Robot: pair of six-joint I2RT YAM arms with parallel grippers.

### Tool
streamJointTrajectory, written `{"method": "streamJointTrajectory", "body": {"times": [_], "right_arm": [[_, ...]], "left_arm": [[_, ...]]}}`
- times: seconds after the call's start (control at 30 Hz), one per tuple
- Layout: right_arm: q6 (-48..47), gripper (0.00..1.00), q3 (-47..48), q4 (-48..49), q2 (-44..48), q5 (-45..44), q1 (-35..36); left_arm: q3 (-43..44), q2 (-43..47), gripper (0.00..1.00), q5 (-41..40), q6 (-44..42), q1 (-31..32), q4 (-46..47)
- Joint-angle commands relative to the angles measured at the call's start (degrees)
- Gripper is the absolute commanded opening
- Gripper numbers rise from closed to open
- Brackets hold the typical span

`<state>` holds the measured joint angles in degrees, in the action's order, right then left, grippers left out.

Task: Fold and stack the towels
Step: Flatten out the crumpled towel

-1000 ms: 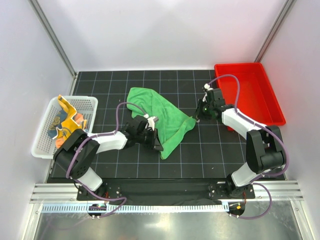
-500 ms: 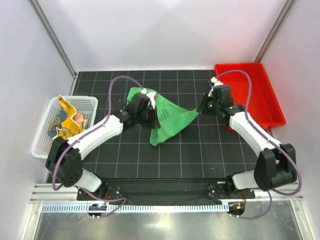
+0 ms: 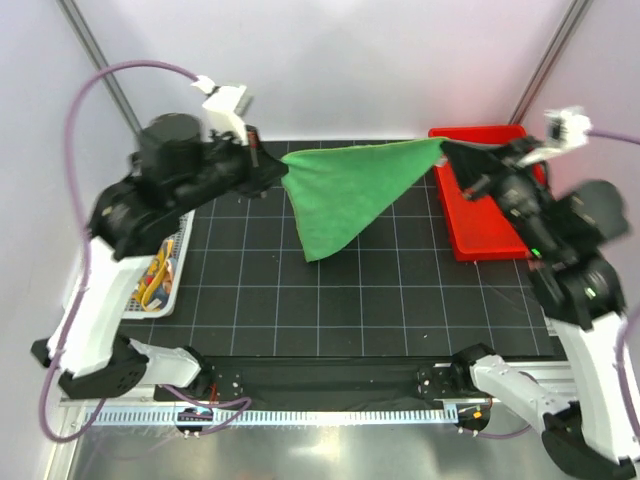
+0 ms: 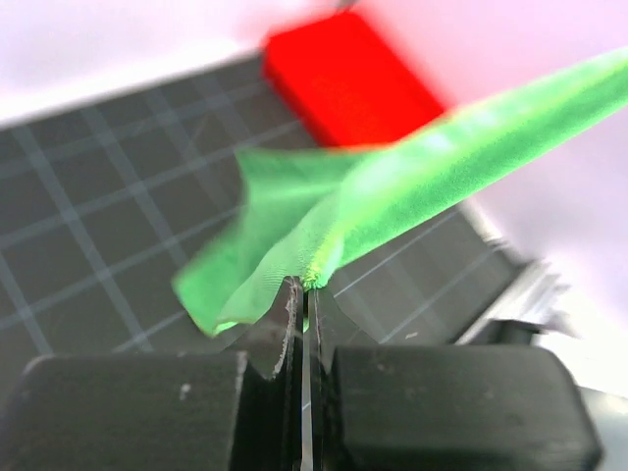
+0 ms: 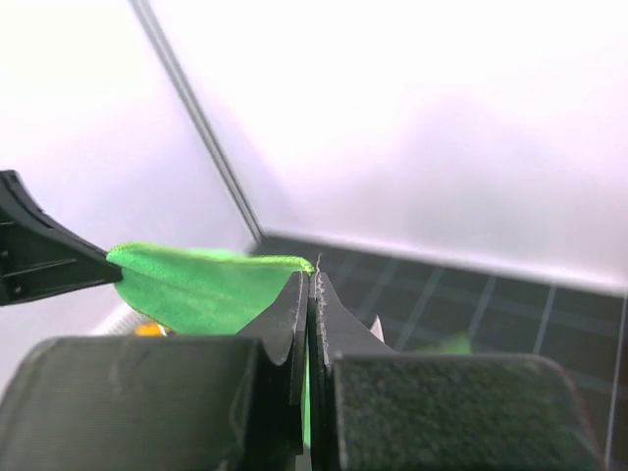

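The green towel [image 3: 345, 195] is held up in the air above the black mat [image 3: 400, 300]. It is pulled out flat between its two top corners, and its lowest corner hangs down toward the mat. Whether that corner touches the mat cannot be told.

One top corner is pinched by the left gripper [image 3: 272, 170], with the jaws squeezed tight on the cloth. The other top corner is pinched the same way by the right gripper [image 3: 447, 152].

The mat is marked with thin pale lines in squares. A red tray [image 3: 480, 225] is set at the back right of the mat, partly hidden by the right arm. A white basket [image 3: 178, 262] is set at the left edge, and a bit of yellow and orange cloth [image 3: 157, 275] is seen inside it.

The space is shut in by plain white walls [image 3: 350, 70], with a metal post [image 3: 95, 45] at each back corner. A silver rail [image 3: 320, 415] is laid along the near edge.
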<state>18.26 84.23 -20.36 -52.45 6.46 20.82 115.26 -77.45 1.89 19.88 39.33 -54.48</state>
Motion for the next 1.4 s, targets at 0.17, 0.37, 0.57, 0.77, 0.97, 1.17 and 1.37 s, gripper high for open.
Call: {"method": "streamJointTrajectory", "body": {"times": [0.17,0.37,0.57,0.77,0.97,1.17,1.37], "right_arm": [[3.3,0.01,8.5,2.0,5.9,5.5,0.0],[1.2,0.01,5.7,-0.2,5.4,0.8,0.0],[-2.9,0.01,1.1,0.8,-2.5,-10.3,-0.1],[-5.4,0.01,-4.0,10.6,-14.3,-10.9,-0.2],[-8.2,0.01,-1.1,7.6,-15.7,-7.8,0.0],[-7.4,0.01,-3.7,-0.7,-5.2,0.5,0.0],[-4.6,0.01,-10.2,-1.4,9.7,9.6,0.0]], "left_arm": [[6.6,8.6,0.00,12.2,1.3,0.5,3.5],[1.6,7.9,0.00,8.4,-1.1,0.4,4.7],[-2.8,0.6,0.00,-1.4,-4.4,-0.7,6.8],[-1.0,-11.3,0.00,-2.8,-5.3,-7.7,11.9],[1.7,-11.8,0.00,-2.2,-8.6,-9.0,11.1],[-4.9,0.0,0.00,4.4,-10.1,-8.8,11.5],[-15.4,15.6,0.00,15.1,-8.0,-8.3,15.7]]}}
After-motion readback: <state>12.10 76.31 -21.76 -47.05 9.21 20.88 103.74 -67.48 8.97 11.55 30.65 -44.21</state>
